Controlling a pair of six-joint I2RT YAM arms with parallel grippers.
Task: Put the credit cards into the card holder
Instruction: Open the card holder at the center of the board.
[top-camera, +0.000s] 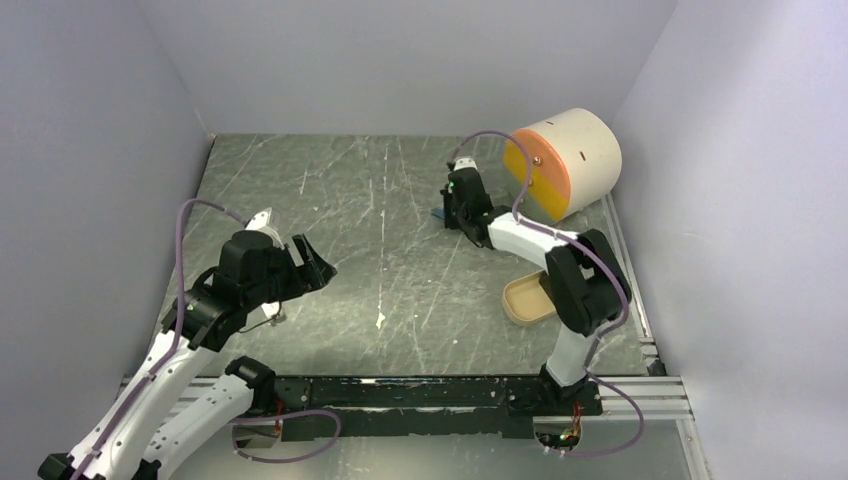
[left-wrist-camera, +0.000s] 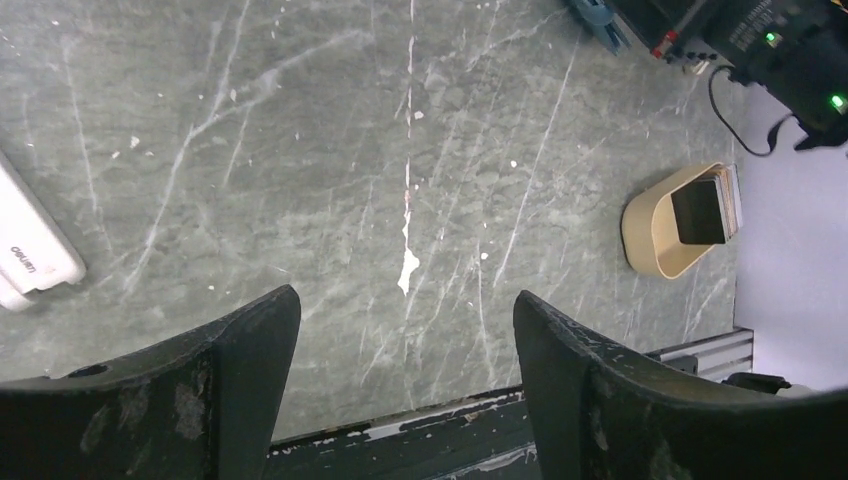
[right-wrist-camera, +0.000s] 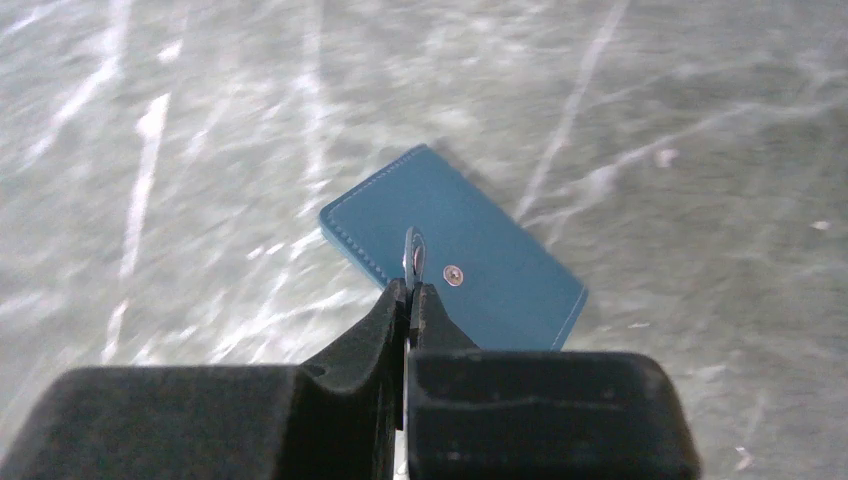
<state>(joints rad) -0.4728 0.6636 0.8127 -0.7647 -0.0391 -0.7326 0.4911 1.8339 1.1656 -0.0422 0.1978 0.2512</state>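
The blue card holder (right-wrist-camera: 500, 275) is held up off the table, its small round snap facing up. My right gripper (right-wrist-camera: 411, 287) is shut on the holder itself, by its thin flap. In the top view the right gripper (top-camera: 457, 205) is at the far middle of the table, with a sliver of the holder (top-camera: 438, 214) showing beside it. Dark cards (left-wrist-camera: 697, 212) lie in the tan tray (left-wrist-camera: 650, 225). My left gripper (left-wrist-camera: 405, 300) is open and empty, above bare table at the left (top-camera: 312, 266).
The cream drum with an orange-yellow face (top-camera: 565, 162) lies at the back right. The tan tray (top-camera: 520, 302) sits by the right arm's elbow. A white object (top-camera: 262, 220) lies behind my left gripper and also shows in the left wrist view (left-wrist-camera: 30, 255). Grey walls enclose the table.
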